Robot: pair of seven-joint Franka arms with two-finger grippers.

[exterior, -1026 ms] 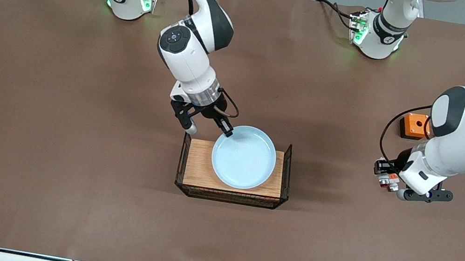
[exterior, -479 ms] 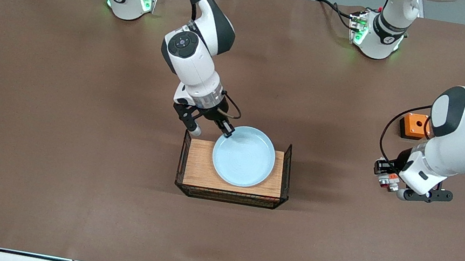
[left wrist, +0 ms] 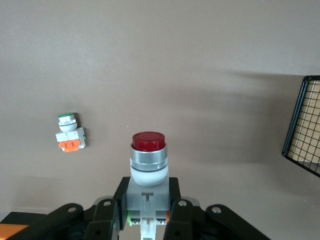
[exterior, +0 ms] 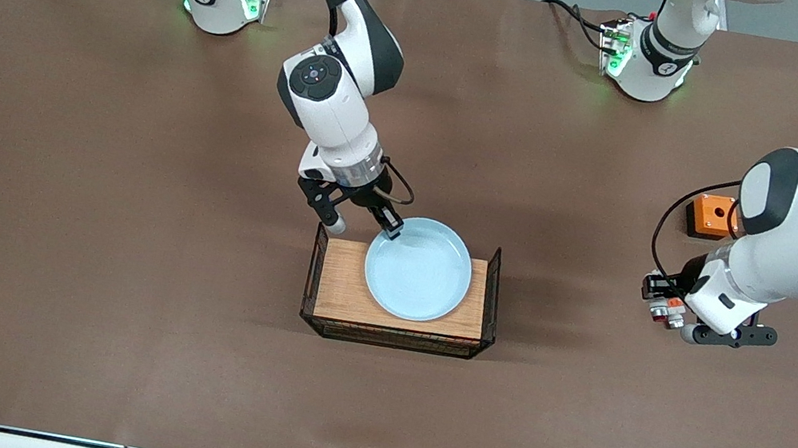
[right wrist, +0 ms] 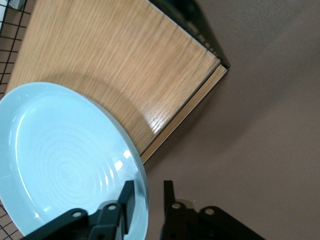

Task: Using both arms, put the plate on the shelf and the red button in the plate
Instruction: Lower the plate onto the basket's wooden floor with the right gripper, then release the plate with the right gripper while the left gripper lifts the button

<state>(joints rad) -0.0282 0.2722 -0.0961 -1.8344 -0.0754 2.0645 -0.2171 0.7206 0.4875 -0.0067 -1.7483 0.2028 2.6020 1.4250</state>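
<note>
Plate down on rack, button aloft

Your plate point(exterior: 418, 269) lies on the wooden rack point(exterior: 343, 279); the right gripper point(right wrist: 145, 200) at its 11 o'clock rim is narrowly parted. The left gripper point(left wrist: 145, 220) clamps the red button point(left wrist: 148, 141) upright over the table's left-arm end

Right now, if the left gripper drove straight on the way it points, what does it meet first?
Likely only the bare table. The left gripper, shut on the red button, has nothing directly ahead in its wrist view; the green-capped button and the rack's wire end lie off to either side. Depth is unclear.
</note>
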